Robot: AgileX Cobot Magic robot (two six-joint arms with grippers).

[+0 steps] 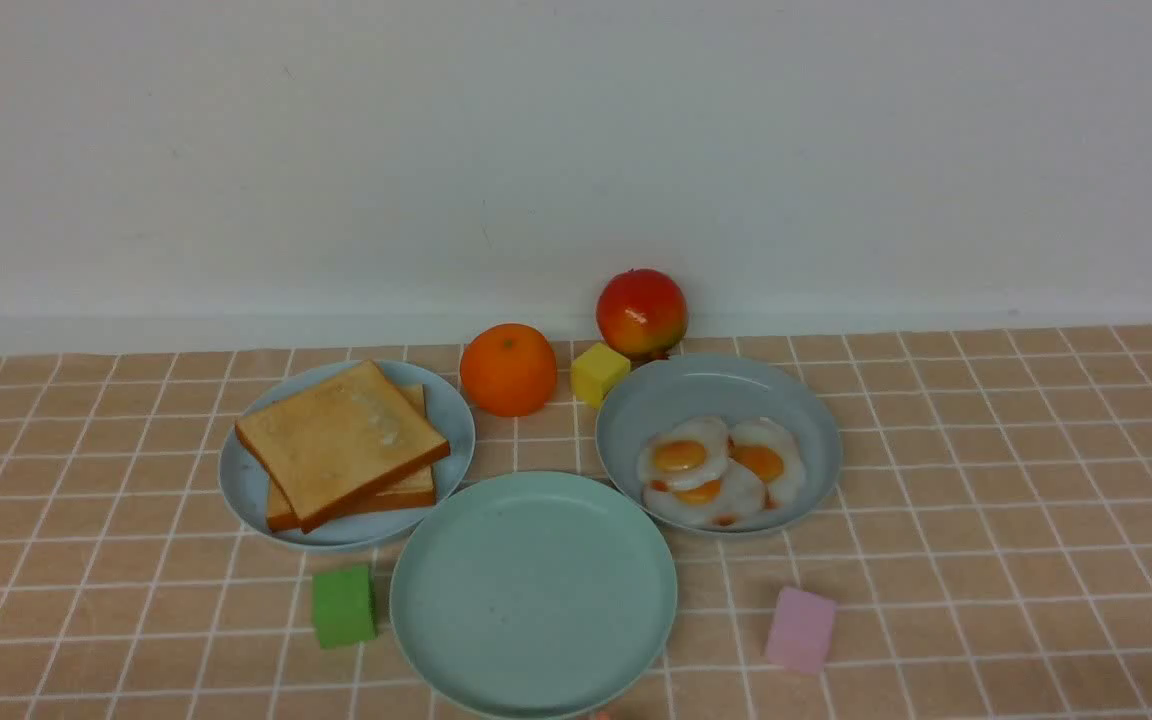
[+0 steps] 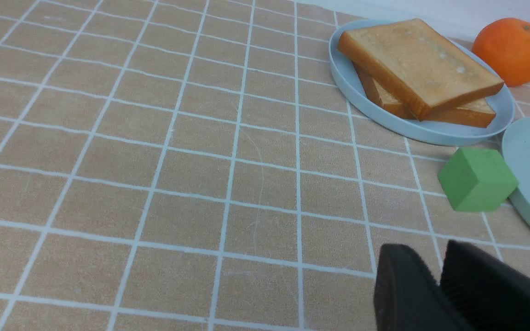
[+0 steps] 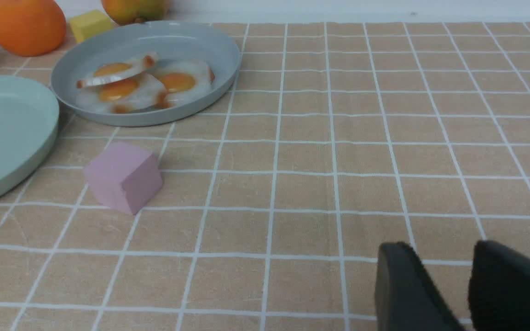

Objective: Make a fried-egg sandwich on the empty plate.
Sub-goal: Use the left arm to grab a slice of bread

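Three plates: mint-green plate (image 1: 533, 590), sky-blue plate (image 1: 236, 490), grey-blue plate (image 1: 706, 395); two toast slices (image 1: 341, 440); three fried eggs (image 1: 681, 457); three cubes (image 1: 343, 605); one orange (image 1: 508, 369); one red fruit (image 1: 641, 313)

The desk (image 1: 1036, 450) wears a peach-tan cloth gridded in white. Golden-brown toast slices (image 1: 341, 440) with darker crusts lie on a sky-blue plate (image 1: 241, 485). White fried eggs (image 1: 711, 470) with orange yolks lie on a grey-blue plate (image 1: 716, 395). The empty plate (image 1: 536, 600) is mint-green. Also a green cube (image 1: 343, 606), pink cube (image 1: 801, 628) and yellow cube (image 1: 599, 373).

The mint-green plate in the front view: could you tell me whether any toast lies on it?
No, the mint-green plate is bare; both toast slices sit stacked on the sky-blue plate.
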